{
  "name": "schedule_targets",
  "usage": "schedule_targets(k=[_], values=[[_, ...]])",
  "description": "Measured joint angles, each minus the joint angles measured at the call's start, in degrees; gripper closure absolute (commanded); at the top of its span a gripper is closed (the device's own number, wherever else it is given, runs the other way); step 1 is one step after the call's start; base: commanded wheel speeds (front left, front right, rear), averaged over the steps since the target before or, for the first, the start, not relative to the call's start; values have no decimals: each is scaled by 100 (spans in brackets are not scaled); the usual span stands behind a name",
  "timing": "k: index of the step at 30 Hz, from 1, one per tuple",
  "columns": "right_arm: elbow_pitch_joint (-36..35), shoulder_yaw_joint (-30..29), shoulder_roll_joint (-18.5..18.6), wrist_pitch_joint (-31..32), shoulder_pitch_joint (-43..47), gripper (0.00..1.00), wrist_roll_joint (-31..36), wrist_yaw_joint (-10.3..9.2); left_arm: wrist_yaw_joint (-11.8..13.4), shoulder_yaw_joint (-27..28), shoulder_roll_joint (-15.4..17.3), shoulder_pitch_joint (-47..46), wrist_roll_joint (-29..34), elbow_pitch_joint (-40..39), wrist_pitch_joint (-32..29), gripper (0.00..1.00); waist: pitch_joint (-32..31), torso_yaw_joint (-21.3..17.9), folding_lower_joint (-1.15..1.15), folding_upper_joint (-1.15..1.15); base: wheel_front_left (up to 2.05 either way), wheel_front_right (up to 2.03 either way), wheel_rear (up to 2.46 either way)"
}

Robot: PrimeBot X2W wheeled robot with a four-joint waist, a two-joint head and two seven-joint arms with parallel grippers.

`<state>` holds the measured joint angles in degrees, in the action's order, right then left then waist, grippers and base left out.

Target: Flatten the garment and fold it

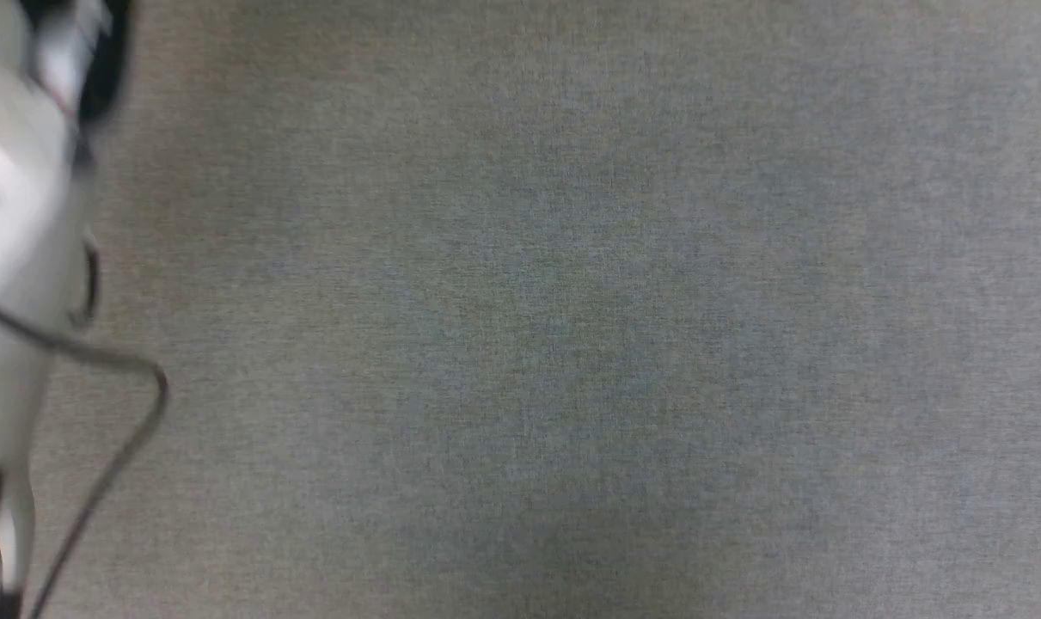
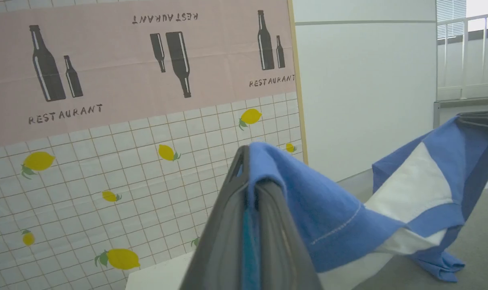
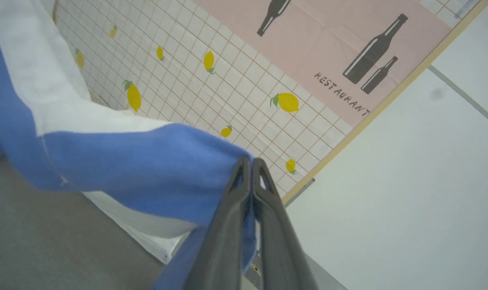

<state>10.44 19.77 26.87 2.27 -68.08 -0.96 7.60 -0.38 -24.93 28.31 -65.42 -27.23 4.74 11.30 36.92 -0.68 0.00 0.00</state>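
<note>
The shirt (image 2: 413, 185) hangs in the air over the grey surface (image 2: 477, 237), pulled out between the two hands. The left hand (image 2: 250, 173) is closed tight on one blue sleeve (image 2: 308, 189). The right hand (image 3: 252, 161) is closed tight on the other blue sleeve (image 3: 147, 169).

This looks like the flatten step: the shirt is up and spread, not yet laid down. Next, I think, both hands must go down together and keep wide apart, so the shirt lands smooth.

Both hands are up, with fingers pointing at the lemon wall (image 3: 227, 88). A blurry pale arm (image 1: 13, 215) shows over the surface's left side.
</note>
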Motion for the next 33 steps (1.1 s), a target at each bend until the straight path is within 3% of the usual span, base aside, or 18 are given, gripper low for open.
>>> schedule_targets(k=[6,14,19,33], values=[[-1557,-703,131,615,1776,100,-222,0,370,-241,167,1452,-65,-1147,-318,100,-343,56,0,0,0,0,0],[-2726,-1337,-370,1084,4189,100,-264,0,1044,-575,477,3377,-63,-1995,-655,100,-957,68,0,0,0,0,0],[-3047,-1546,-617,1174,5176,100,-265,0,1296,-745,588,4289,-315,-2234,-865,100,-1354,52,-1,0,0,0,0],[-3150,-1722,-961,1767,7281,100,-557,0,1607,-1358,856,6003,-1079,-2387,-1890,100,-2256,83,-1,0,0,0,0]])
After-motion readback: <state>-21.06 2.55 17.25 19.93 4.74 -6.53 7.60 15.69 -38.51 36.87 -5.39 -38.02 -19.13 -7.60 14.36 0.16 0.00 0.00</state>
